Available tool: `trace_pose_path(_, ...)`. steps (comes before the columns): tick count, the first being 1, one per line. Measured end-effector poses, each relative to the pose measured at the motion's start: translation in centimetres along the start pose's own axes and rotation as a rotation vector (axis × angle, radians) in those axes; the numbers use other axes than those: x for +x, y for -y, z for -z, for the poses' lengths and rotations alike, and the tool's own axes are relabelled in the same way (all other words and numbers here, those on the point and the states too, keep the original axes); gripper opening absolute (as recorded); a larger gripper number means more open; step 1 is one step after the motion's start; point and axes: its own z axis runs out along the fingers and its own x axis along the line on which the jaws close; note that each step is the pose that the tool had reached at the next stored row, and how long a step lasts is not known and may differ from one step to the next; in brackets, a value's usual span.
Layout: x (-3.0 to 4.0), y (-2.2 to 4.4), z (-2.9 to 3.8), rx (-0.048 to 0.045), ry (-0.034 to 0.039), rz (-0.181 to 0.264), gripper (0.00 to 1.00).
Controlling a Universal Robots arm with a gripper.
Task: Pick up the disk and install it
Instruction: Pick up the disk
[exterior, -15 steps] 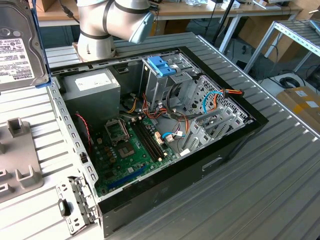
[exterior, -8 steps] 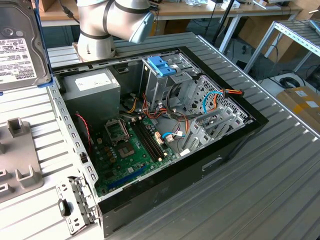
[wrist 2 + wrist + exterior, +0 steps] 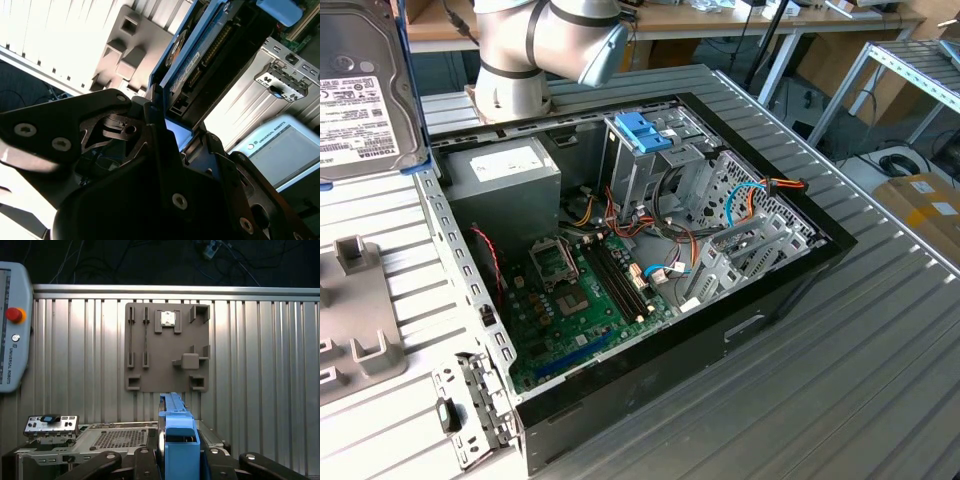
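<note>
The disk (image 3: 360,90) is a grey-metal hard drive with a white label in a light-blue carrier. It hangs in the air at the exterior view's upper left, above the table and to the left of the open computer case (image 3: 650,250). In the first wrist view the disk (image 3: 176,430) is edge-on, with its blue carrier clamped between the black fingers of my gripper (image 3: 177,460). In the second wrist view my gripper (image 3: 172,122) is shut on the end of the disk (image 3: 192,57), which slants away from it.
Inside the case, an upright metal drive cage with a blue handle piece (image 3: 642,130) stands at the back. Beside it are the power supply (image 3: 505,170), motherboard (image 3: 580,290) and loose cables. A grey fixture plate (image 3: 167,347) lies on the ribbed table (image 3: 840,380). A teach pendant (image 3: 12,325) rests nearby.
</note>
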Motion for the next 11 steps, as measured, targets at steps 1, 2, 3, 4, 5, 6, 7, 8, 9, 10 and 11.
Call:
trace_pose_path(1, 0.00, 0.05, 0.00, 0.0000, 0.0000, 0.000, 0.37)
trace_pose_path(2, 0.00, 0.09, 0.01, -0.0001, 0.0000, 0.000, 0.37)
trace_pose_path(3, 0.00, 0.15, 0.00, -0.0001, 0.0000, 0.000, 0.37)
trace_pose_path(4, 0.00, 0.25, 0.00, 0.0000, 0.0000, 0.000, 0.37)
trace_pose_path(5, 0.00, 0.31, 0.01, 0.0000, 0.0000, 0.000, 0.37)
trace_pose_path(6, -0.01, 0.35, 0.01, -0.0001, 0.0000, 0.000, 0.37)
trace_pose_path(7, -0.01, 0.40, 0.01, 0.0000, 0.0000, 0.000, 0.37)
trace_pose_path(8, -0.01, 0.44, 0.01, -0.0001, 0.0000, 0.000, 0.37)
trace_pose_path(9, -0.01, 0.50, 0.01, -0.0001, 0.0000, 0.000, 0.37)
trace_pose_path(10, -0.01, 0.54, 0.01, -0.0001, -0.0001, 0.000, 0.37)
trace_pose_path(11, -0.01, 0.59, 0.01, 0.0000, 0.0000, 0.000, 0.37)
